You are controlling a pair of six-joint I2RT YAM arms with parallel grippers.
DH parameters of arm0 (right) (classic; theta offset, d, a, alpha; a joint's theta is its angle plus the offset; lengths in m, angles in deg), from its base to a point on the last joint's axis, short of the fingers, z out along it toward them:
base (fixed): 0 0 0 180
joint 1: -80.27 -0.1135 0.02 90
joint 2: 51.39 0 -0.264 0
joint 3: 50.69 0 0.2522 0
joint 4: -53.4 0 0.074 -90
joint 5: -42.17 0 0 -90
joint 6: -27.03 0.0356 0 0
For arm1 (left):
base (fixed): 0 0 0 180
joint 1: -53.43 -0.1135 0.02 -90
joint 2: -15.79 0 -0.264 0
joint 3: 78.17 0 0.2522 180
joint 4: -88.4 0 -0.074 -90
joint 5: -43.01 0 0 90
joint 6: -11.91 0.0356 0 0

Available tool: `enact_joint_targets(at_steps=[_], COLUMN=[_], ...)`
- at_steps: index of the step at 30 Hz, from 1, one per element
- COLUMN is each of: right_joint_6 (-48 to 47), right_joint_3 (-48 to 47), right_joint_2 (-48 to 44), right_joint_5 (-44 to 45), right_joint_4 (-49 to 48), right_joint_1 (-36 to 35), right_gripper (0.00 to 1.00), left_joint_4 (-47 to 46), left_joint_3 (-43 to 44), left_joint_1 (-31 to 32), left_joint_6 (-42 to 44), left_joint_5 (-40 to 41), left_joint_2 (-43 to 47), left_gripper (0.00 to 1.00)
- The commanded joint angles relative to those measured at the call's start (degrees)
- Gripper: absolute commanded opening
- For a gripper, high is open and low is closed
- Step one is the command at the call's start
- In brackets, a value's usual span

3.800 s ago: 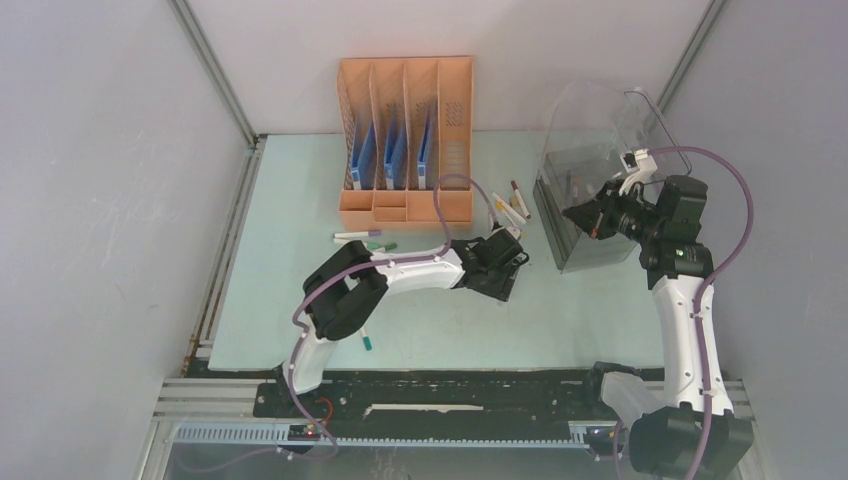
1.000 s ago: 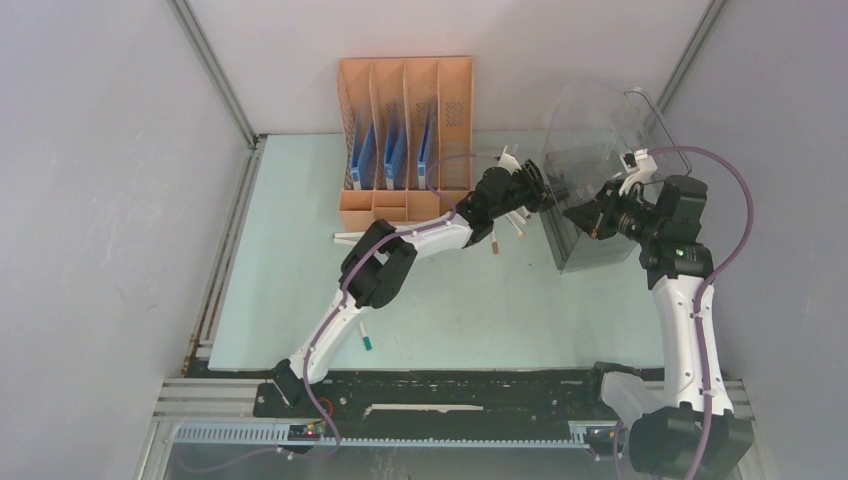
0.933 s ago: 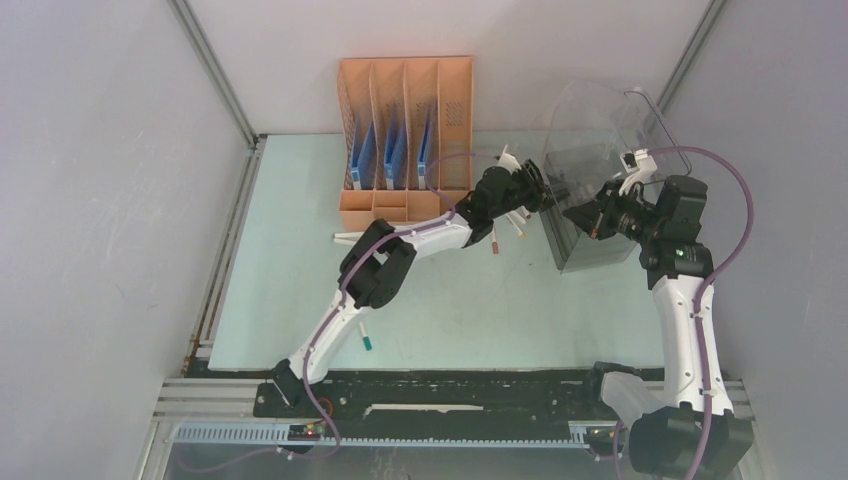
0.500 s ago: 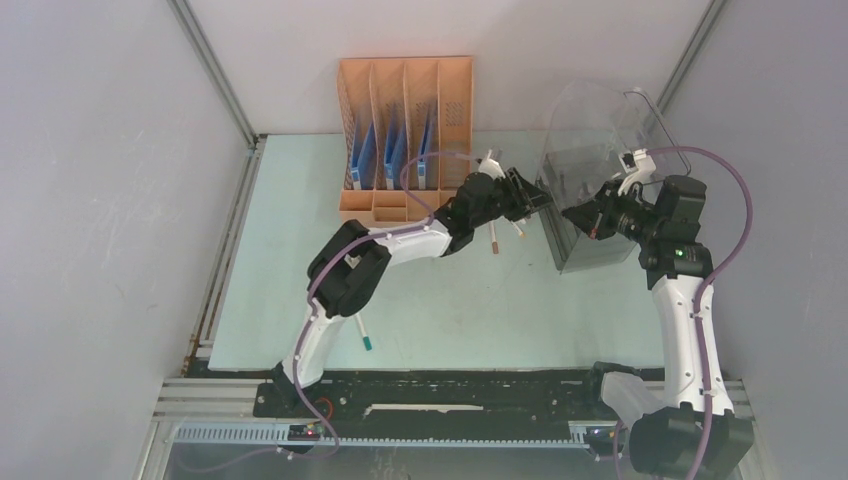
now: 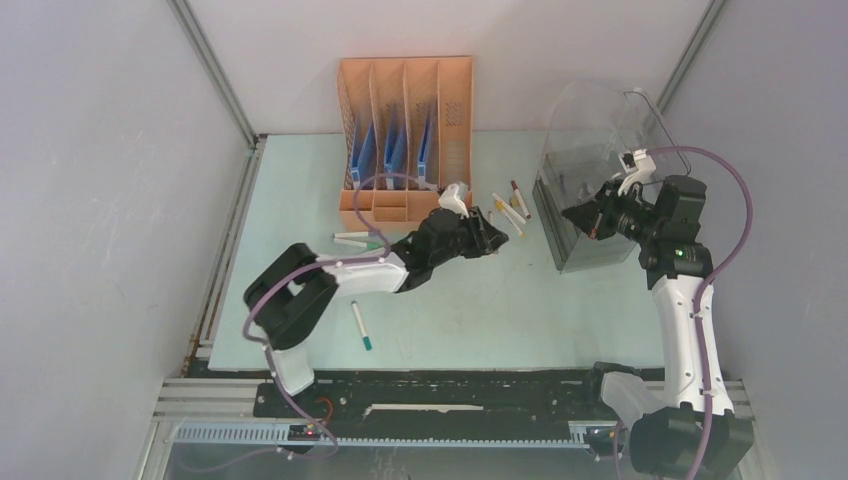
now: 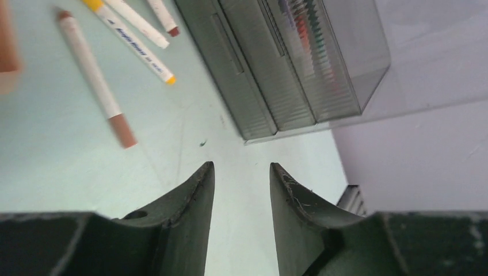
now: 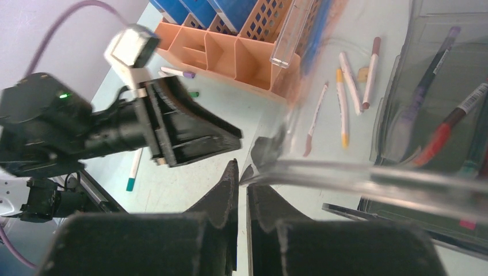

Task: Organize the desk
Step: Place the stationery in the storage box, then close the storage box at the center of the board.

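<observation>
My left arm (image 5: pixel 375 275) stretches low toward the right, and the left gripper (image 6: pixel 239 167) has its fingers (image 6: pixel 198 190) apart, holding nothing. My right arm (image 5: pixel 685 320) stands upright, with the right gripper (image 7: pixel 241 172) pinched nearly closed on a clear plastic edge (image 7: pixel 322 172).

Mint desk (image 5: pixel 290 210), orange rack (image 5: pixel 405 212), smoky bin (image 5: pixel 580 125)

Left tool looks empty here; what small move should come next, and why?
Probably shift the open, empty left tool left toward the markers in front of the rack's left part: loose markers lie on the desk there, and the right tool holds the clear bin's lid.
</observation>
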Motion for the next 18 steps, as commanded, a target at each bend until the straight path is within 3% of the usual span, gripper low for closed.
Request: enact_joint_targets(at_steps=[1, 6, 11, 13, 15, 18], right_joint_6=[-1.3, -1.2, -1.3, -1.4, -1.5, -1.8], right_joint_3=[-2.9, -2.9, -2.8, -2.9, -2.9, -2.9], right_joint_2=[-1.0, -1.0, -1.1, -1.1, -1.1, -1.0], right_joint_5=[-4.8, -4.9, -5.1, -5.2, -5.4, -5.3], right_joint_4=[-2.0, -2.0, -2.0, -2.0, -1.9, -1.9], right_joint_1=[-1.2, -1.2, -1.2, -1.2, -1.2, -1.1], right_gripper=[0.04, 0.04, 0.04, 0.04, 0.04, 0.04], left_joint_4=[5.5, 10.5, 14.5, 15.5, 16.6, 12.6], left_joint_3=[-6.4, -16.1, -23.4, -25.7, -28.4, -33.0], left_joint_1=[1.8, 1.8, 1.8, 1.5, 0.3, -4.1], left_joint_6=[14.7, 21.1, 23.5, 23.7, 20.7, 20.0], left_joint_5=[12.3, 24.3, 35.1, 38.4, 40.9, 33.2], left_joint_2=[11.9, 21.4, 31.2, 34.4, 37.6, 41.6], left_gripper=[0.45, 0.47, 0.59, 0.73, 0.98, 1.0])
